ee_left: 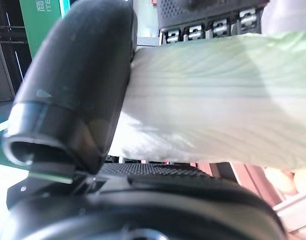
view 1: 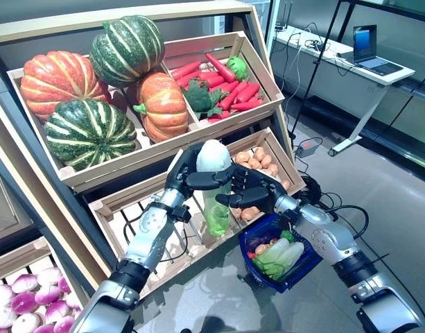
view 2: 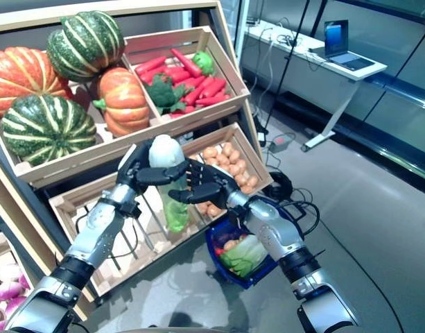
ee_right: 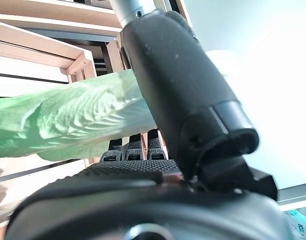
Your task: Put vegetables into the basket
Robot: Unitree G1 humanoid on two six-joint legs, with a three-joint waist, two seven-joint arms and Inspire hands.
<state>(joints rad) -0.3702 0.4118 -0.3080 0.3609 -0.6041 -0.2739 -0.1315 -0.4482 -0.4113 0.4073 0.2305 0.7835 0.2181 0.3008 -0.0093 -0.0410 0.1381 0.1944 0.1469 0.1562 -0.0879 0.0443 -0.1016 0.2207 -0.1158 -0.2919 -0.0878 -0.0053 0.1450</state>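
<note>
Only the left gripping one napa cabbage point(view 1: 213, 182): left hand point(view 1: 188, 168) wrapped round the white end, right hand point(view 1: 250, 191) open beside mid-stalk. Held upright before the shelf crates, beside the blue basket point(view 1: 304, 262) — probably mid hand-over, ready to drop in.

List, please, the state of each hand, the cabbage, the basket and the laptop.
Left hand: shut on the cabbage's white end.
Right hand: open beside the cabbage on the other side.
Cabbage: held upright, leafy end down.
Basket: hanging beneath the right arm, holding vegetables.
Laptop: open.
</note>
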